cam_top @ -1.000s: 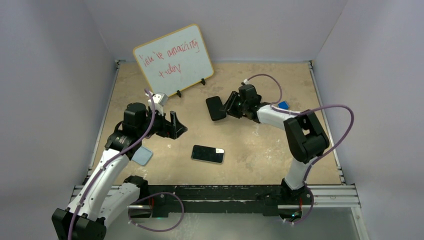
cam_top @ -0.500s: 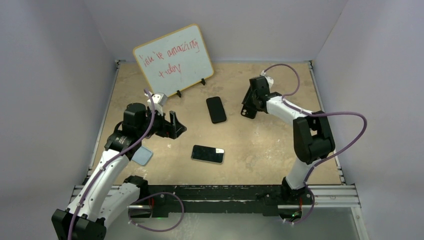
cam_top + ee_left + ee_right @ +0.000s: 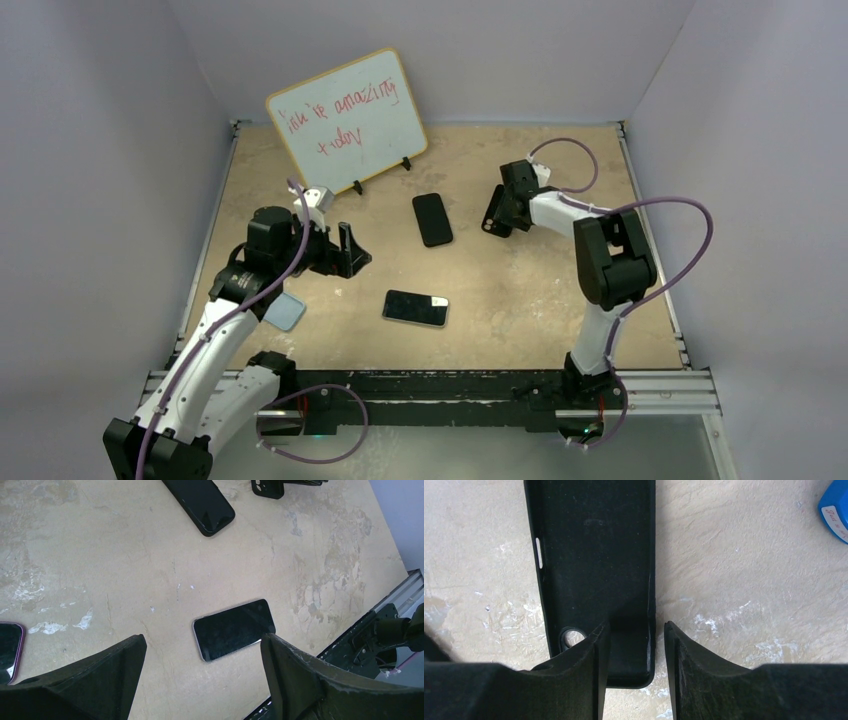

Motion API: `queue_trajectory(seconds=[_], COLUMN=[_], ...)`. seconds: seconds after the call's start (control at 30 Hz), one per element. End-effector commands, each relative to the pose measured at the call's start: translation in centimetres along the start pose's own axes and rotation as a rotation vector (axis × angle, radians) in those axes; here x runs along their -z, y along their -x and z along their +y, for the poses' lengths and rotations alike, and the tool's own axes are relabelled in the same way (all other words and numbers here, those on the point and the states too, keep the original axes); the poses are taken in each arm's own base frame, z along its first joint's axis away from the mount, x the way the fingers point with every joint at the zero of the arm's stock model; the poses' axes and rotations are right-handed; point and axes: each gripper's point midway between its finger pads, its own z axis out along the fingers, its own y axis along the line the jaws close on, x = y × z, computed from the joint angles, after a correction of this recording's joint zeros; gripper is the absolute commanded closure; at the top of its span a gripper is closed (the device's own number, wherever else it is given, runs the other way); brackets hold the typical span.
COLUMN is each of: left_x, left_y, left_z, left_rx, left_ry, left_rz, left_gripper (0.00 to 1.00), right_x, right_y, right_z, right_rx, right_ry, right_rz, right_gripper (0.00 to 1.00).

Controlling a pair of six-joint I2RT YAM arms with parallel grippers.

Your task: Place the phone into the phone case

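Whiteboard writing (image 3: 345, 115) (red scrawl) mostly legible

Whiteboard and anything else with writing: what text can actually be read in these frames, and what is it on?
"You're amazing today": red handwriting on the whiteboard, two lines; the first word is scrawled and my reading of it is uncertain.
White label on the blue object at the right wrist view's edge: red script, too cut off and small to read.
Phone and phone case: no text visible.
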Motion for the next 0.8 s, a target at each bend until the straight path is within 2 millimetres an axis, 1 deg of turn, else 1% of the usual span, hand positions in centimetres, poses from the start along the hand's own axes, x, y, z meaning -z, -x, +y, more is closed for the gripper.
queue_trajectory(seconds=[0.0, 0.07, 0.13, 0.23, 0.33, 0.37, 0.47, 0.53, 0.63, 0.77], left_x=[0.5, 0.5, 0.4, 0.2, 0.2, 0.3, 0.7, 0.8, 0.6, 0.7], left_y=[1.0, 1.1, 1.0, 0.8, 0.9, 0.9, 1.1, 1.3, 1.2, 1.3], left_z=[0.1, 0.1, 0.4, 0.9, 1.0, 1.1, 1.2, 1.4, 1.4, 1.5], left_rx=[-0.015, -0.014, -0.010, 0.000, 0.000, 0.001, 0.003, 0.007, 0.013, 0.016], left_ry=[0.017, 0.022, 0.034, 0.061, 0.069, 0.072, 0.091, 0.105, 0.104, 0.112], left_rz=[-0.043, -0.045, -0.042, -0.025, -0.017, -0.020, -0.042, -0.055, -0.047, -0.032], left_gripper=[0.12, 0.12, 0.11, 0.11, 0.10, 0.10, 0.10, 0.09, 0.09, 0.10], right_x=[-1.1, -1.1, -0.6, 0.8, 2.3, 2.7, 4.3, 5.4, 7.3, 9.1], right_y=[-0.7, -0.9, -1.0, -1.1, -1.5, -2.3, -3.9, -5.2, -7.3, -10.9], right_z=[-0.7, -1.0, -1.3, -1.8, -2.7, -3.1, -3.3, -3.0, -2.1, -1.5], right_rx=[0.031, 0.048, 0.065, 0.087, 0.109, 0.118, 0.146, 0.173, 0.237, 0.324], right_ry=[-0.030, -0.033, -0.039, -0.026, -0.020, -0.011, 0.040, 0.076, 0.118, 0.129], right_rz=[0.014, 0.020, 0.027, 0.025, 0.019, 0.034, 0.058, 0.069, 0.096, 0.146], right_gripper=[0.62, 0.74, 0.84, 0.99, 1.00, 1.00, 1.00, 1.00, 1.00, 1.00])
